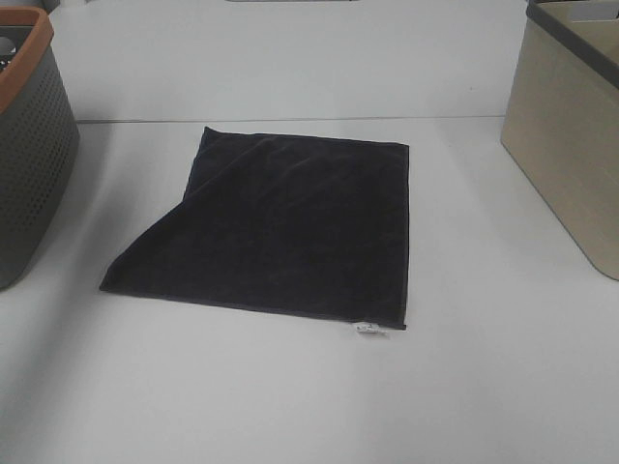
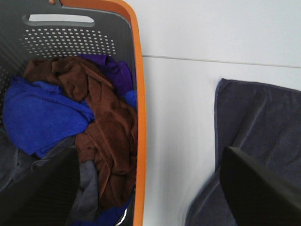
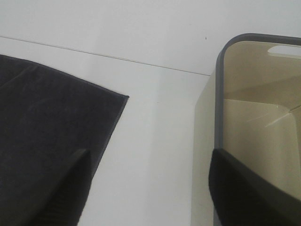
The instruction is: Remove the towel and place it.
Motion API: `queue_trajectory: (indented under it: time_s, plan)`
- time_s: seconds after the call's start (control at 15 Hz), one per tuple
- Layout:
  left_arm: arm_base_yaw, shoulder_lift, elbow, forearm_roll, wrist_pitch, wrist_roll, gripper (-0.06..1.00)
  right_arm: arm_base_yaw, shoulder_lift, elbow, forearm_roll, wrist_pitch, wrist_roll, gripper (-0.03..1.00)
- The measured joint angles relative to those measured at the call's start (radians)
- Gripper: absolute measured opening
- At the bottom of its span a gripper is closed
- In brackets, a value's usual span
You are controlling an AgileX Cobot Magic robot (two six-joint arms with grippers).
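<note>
A dark navy towel (image 1: 271, 227) lies spread flat on a pale grey surface (image 1: 290, 406), midway between a grey perforated laundry basket with an orange rim (image 1: 29, 145) and a beige fabric bin (image 1: 571, 135). The corner of the towel toward the basket is folded in, leaving a slanted edge on that side, and a small white tag (image 1: 368, 330) shows at the near corner on the bin's side. Its long axis appears to run from side to side, roughly parallel to the far seam in the surface.

Neither arm appears in the high view. The left end effector (image 2: 155, 188) hangs above the gap between the basket and the towel, its dark fingers (image 2: 254, 188) set wide apart and holding nothing; the right end effector (image 3: 150, 188) hovers between the towel's far corner and the bin, likewise spread and empty. Each sits just off one side edge of the cloth, so neither looks clearly nearer.

Inside the basket lie crumpled brown (image 2: 99, 122), blue (image 2: 42, 113) and purple (image 2: 110, 66) cloths. The bin shows a bare beige interior. Beyond the seam the surface runs on, plain and pale, with little else of the room visible.

With the towel already out and flat, what remains is likely a final check or a fresh grasp at an edge.
</note>
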Motion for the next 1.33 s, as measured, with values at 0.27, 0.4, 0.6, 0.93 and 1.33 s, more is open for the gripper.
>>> queue_trajectory:
  time_s: [0.27, 0.4, 0.6, 0.93, 1.33]
  plan:
    - [0.055, -0.070, 0.007, -0.003, 0.119, 0.051, 0.76, 0.000, -0.050, 0.054, -0.005, 0.004, 0.000, 0.70]
    - [0.082, -0.138, 0.064, -0.002, 0.121, 0.056, 0.76, 0.000, -0.127, 0.176, -0.008, 0.009, -0.001, 0.70]
    - [0.082, -0.289, 0.193, -0.003, 0.123, 0.061, 0.76, 0.000, -0.270, 0.374, -0.004, 0.012, -0.002, 0.70]
    - [0.082, -0.611, 0.563, -0.003, 0.085, 0.061, 0.76, 0.000, -0.587, 0.828, -0.023, 0.012, 0.013, 0.70]
    - [0.082, -1.000, 0.880, -0.004, 0.066, 0.073, 0.76, 0.000, -0.941, 1.181, -0.023, -0.055, 0.026, 0.70]
